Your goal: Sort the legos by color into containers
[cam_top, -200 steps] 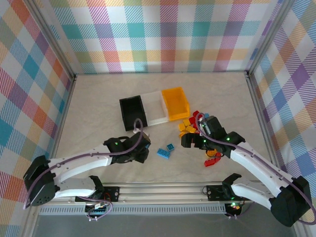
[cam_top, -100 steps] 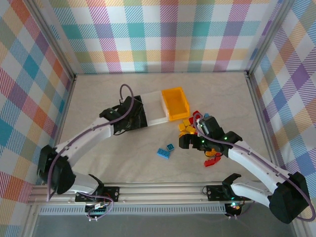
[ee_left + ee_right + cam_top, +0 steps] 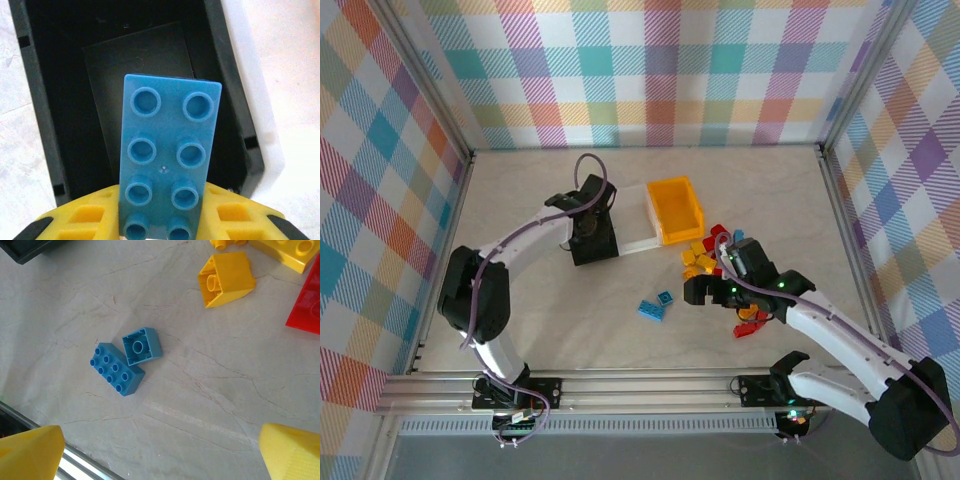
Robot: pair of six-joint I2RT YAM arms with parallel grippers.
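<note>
The blue brick (image 3: 167,160) is smooth plastic, the black bin (image 3: 37,100) matt, the tabletop (image 3: 210,390) marble-veined.

We stretch our left arm (image 3: 520,241) forward, the left end effector (image 3: 589,231) clamped on a blue lego (image 3: 167,160); our right arm (image 3: 832,337) bends inward, the right end effector (image 3: 701,289) spread wide.

Pastel plaid walls (image 3: 660,70) enclose a pale marbled tabletop (image 3: 750,190), aluminium rail (image 3: 650,384) in front.
</note>
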